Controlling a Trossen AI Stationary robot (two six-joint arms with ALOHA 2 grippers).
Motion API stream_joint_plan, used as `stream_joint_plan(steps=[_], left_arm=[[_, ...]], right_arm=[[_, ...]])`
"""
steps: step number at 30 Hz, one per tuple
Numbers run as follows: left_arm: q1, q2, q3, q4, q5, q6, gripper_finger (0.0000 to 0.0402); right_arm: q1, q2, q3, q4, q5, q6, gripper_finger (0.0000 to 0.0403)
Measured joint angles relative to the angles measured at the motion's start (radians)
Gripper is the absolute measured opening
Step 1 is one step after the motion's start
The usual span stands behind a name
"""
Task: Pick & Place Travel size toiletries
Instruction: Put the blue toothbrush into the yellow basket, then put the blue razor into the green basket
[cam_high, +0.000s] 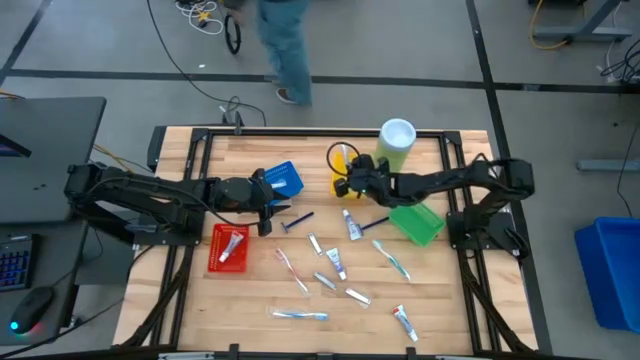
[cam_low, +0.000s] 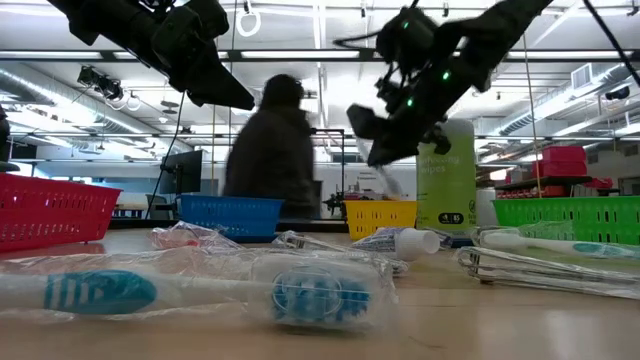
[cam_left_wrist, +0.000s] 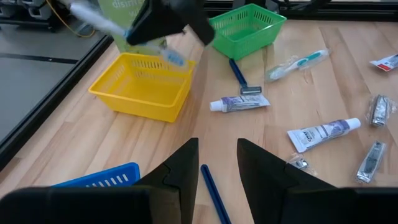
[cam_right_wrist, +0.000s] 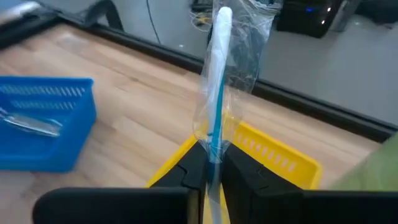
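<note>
Four plastic trays: red (cam_high: 229, 248), blue (cam_high: 284, 180), yellow (cam_high: 343, 176), green (cam_high: 417, 223). Right tool (cam_right_wrist: 211, 163) grips one wrapped white-blue toothbrush (cam_right_wrist: 218, 81); left tool (cam_left_wrist: 216, 163) parted, empty, over wooden table (cam_high: 440, 300).

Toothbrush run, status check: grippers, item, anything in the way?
Right gripper shut on wrapped toothbrush, above yellow tray. Left gripper open over blue razor. No obstruction visible.
</note>
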Motion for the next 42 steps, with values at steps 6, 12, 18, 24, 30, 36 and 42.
stream_joint_plan(steps=[6, 12, 18, 24, 30, 36, 42], left_arm=[[0.000, 0.000, 0.000, -0.001, 0.000, 0.001, 0.0119], [0.000, 0.000, 0.000, -0.004, 0.000, 0.001, 0.0119], [0.000, 0.000, 0.000, -0.004, 0.000, 0.002, 0.0119], [0.000, 0.000, 0.000, -0.003, 0.000, 0.002, 0.0119], [0.000, 0.000, 0.000, -0.003, 0.000, 0.002, 0.0119], [0.000, 0.000, 0.000, -0.003, 0.000, 0.002, 0.0119], [0.000, 0.000, 0.000, -0.003, 0.000, 0.005, 0.0119]], right_arm=[[-0.033, 0.092, 0.000, 0.081, -0.039, -0.115, 0.0041], [-0.060, 0.127, 0.000, 0.069, -0.052, -0.152, 0.0043], [-0.076, 0.127, 0.000, 0.060, -0.173, -0.176, 0.0070], [-0.086, 0.127, 0.000, 0.054, -0.178, -0.168, 0.0117], [-0.088, 0.125, 0.000, 0.067, -0.242, -0.125, 0.0175], [-0.066, 0.030, 0.000, 0.090, -0.252, -0.189, 0.0217], [-0.013, -0.101, 0.001, 0.085, -0.347, -0.249, 0.0226]])
